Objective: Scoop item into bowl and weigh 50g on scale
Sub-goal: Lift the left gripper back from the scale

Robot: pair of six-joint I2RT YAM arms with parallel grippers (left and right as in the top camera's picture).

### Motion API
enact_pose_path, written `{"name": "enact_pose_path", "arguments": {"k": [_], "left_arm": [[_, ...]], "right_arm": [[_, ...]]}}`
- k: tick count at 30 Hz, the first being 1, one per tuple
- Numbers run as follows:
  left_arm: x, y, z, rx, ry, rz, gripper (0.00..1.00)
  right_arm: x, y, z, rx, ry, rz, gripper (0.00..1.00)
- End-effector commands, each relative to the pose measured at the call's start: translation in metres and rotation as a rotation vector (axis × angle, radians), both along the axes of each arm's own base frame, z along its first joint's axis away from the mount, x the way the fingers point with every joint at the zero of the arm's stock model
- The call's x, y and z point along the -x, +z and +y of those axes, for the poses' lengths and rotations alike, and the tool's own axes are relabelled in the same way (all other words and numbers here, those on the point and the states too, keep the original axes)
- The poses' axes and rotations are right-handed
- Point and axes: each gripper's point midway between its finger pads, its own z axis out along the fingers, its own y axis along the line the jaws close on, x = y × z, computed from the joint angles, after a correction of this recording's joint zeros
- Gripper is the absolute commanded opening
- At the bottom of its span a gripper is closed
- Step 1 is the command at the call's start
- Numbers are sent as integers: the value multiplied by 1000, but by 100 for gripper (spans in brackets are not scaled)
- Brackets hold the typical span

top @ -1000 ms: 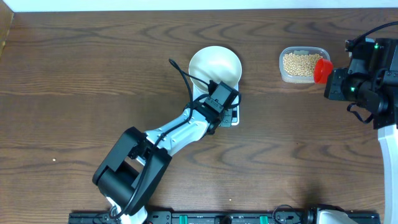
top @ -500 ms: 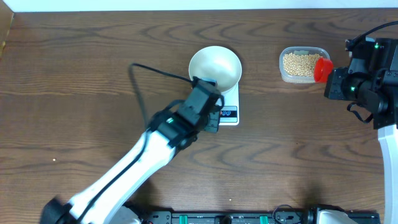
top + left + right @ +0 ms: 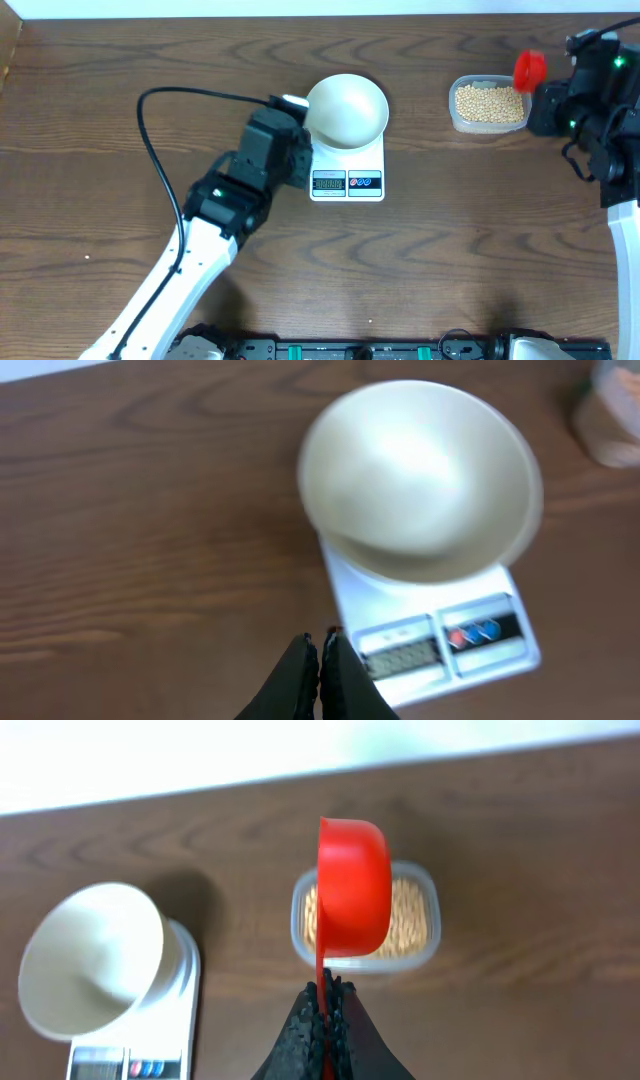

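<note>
The white bowl (image 3: 346, 108) stands on the white scale (image 3: 347, 176); its inside looks bare. The bowl (image 3: 420, 475) and the scale (image 3: 440, 645) also show in the left wrist view, and the bowl (image 3: 90, 960) in the right wrist view. The tan beans (image 3: 488, 102) lie in a clear tub (image 3: 460, 122) at the right. My left gripper (image 3: 320, 643) is shut and empty, just left of the scale's display. My right gripper (image 3: 327, 988) is shut on the handle of a red scoop (image 3: 353, 885), which hangs above the beans (image 3: 412, 915). The scoop (image 3: 529, 67) shows at the tub's right edge from overhead.
The left arm (image 3: 215, 215) lies across the table left of the scale, with a black cable (image 3: 160, 130) looping above it. The right arm (image 3: 600, 110) fills the right edge. The table's far edge (image 3: 320, 16) runs behind the bowl.
My left arm has pulled back to the left, off the scale's front, so the display and buttons show. My right gripper has lifted the red scoop a little farther back.
</note>
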Motion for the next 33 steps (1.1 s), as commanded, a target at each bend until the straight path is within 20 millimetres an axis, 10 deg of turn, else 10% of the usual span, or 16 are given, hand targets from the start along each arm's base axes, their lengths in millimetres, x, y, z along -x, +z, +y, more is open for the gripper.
{"name": "enact_pose_path", "arguments": {"k": [1, 33], "left_arm": [[-12, -11, 14, -52, 20, 7, 8], [39, -63, -8, -153, -379, 229, 9]], "right_arm": [[-6, 17, -3, 54, 28, -66, 1], [-33, -1, -10, 44, -15, -45, 1]]}}
